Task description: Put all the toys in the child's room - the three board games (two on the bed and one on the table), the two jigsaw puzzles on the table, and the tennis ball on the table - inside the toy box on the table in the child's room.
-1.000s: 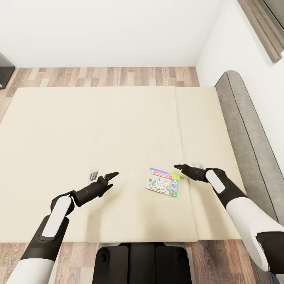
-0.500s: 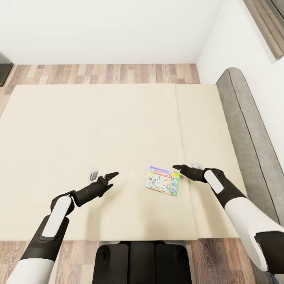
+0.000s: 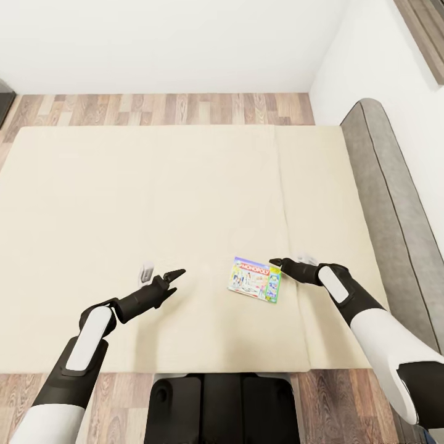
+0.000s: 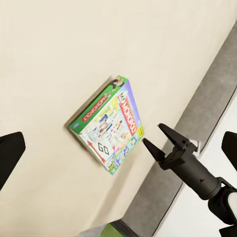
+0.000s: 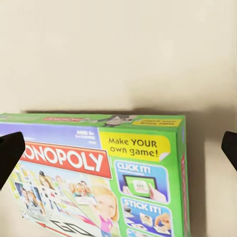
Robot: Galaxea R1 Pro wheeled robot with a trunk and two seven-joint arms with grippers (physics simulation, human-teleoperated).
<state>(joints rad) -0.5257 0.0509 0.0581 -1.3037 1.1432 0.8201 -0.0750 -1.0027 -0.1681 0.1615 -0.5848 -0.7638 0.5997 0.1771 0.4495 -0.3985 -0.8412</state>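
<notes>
Low in the middle of the head frame, the Monopoly box lies flat on the beige mattress of the bed, a little right of centre and near the side edge closest to me. I judge that I am at the step of fetching this board game, with the grasp itself not yet made.

My right gripper sits just beside the box's upper right corner, its dark fingertips almost at the green edge; I cannot tell whether they touch. In the right wrist view the box is close and large, one dark fingertip at the frame's left edge and the other at its right edge, so the jaws stand wide, wider than the box's visible width. The left wrist view shows that same gripper spread open next to the box.

My left gripper hangs over bare mattress at lower left of centre, well apart from the box, jaws parted, holding nothing.

Next, I think, I must settle the right jaws over the box's edge and close firmly, since a flat box on soft bedding may slide away.
</notes>
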